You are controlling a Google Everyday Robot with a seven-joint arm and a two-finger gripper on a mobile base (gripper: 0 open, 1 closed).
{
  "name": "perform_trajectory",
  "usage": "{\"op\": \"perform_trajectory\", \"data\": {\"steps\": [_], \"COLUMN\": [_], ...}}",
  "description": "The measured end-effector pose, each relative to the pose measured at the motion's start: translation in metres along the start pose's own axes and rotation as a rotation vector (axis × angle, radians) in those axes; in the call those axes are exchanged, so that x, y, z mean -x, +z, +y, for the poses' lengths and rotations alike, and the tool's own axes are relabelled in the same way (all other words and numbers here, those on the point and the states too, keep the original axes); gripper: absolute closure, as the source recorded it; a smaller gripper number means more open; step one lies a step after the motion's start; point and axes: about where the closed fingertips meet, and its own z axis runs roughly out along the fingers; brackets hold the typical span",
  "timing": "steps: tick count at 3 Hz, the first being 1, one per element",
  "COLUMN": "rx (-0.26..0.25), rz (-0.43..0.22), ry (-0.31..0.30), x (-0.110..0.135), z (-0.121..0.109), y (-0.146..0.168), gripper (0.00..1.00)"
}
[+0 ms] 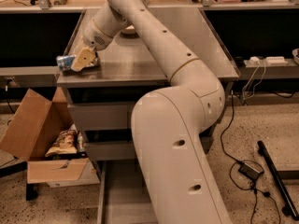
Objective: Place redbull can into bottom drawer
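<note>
Gripper (83, 59) is closed on the redbull can (65, 62) at the desk's (121, 67) front-left corner; light, slick, dentable, it is best held mid-body.

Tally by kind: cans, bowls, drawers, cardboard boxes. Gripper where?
redbull can: 1
bowl: 1
drawers: 3, bottom drawer open
cardboard box: 1
Total: 6
gripper: at the redbull can, left edge of the cabinet top.

I can read no lettering anywhere, not even on the redbull can (64, 62) at my hand (82, 60), near the worktop's (140, 66) front edge.
</note>
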Motion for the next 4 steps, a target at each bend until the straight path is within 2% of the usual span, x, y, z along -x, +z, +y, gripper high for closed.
{"op": "perform_trajectory", "data": {"steps": [1, 2, 3, 4], "rx": [-0.05, -0.112, -0.158, -0.158], "rz": [0.015, 0.042, 0.032, 0.032], "ry": [-0.041, -0.052, 0.009, 0.009], "x": [0.016, 0.029, 0.023, 0.023], "z": [0.002, 0.013, 0.041, 0.041], "y": [-0.019, -0.046, -0.063, -0.063], "gripper": [1.0, 1.0, 1.0, 1.0]}}
